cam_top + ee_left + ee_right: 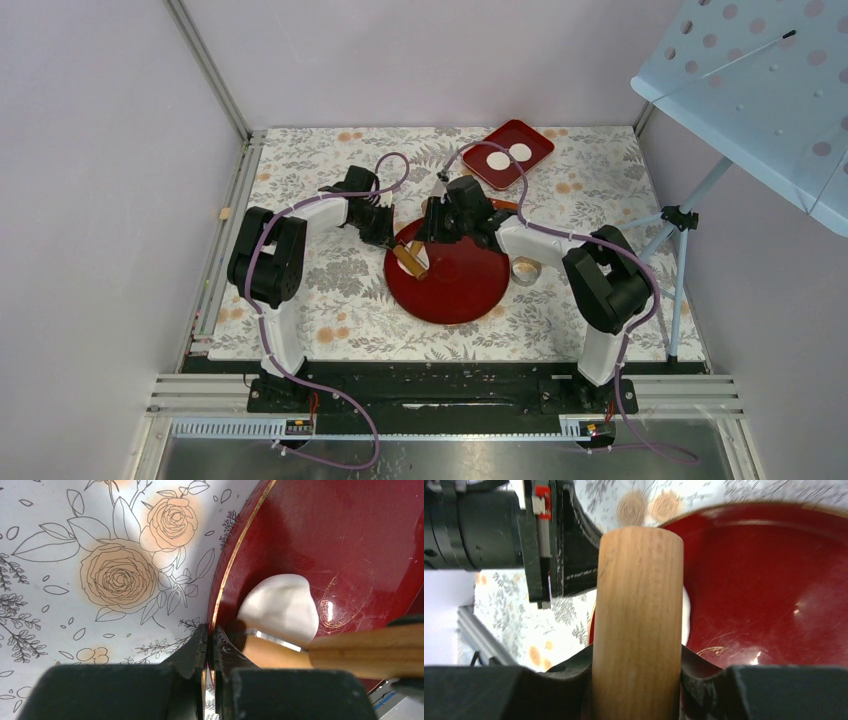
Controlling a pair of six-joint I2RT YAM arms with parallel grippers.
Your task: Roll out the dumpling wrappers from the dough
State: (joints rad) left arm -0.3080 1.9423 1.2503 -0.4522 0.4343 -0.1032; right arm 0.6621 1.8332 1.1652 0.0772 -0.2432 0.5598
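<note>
Clamped in the right claw (638, 672), the rolling pin (639, 590) is set against the dough (280, 605), lower centre in the left wrist view. The red plate (350, 540) is pinched at its rim by the closed left claw (210, 650). Should that pinch slip, the plate could be shoved across the surface (75, 540). The dough might also be lifted, stuck to the pin.

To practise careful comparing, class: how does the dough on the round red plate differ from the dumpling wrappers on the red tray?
The dough is one irregular, flattened piece; the dumpling wrappers are two neat flat discs. The dough sits on the round plate under the rolling pin; the wrappers lie on the tray, away from it. Both are white.
</note>
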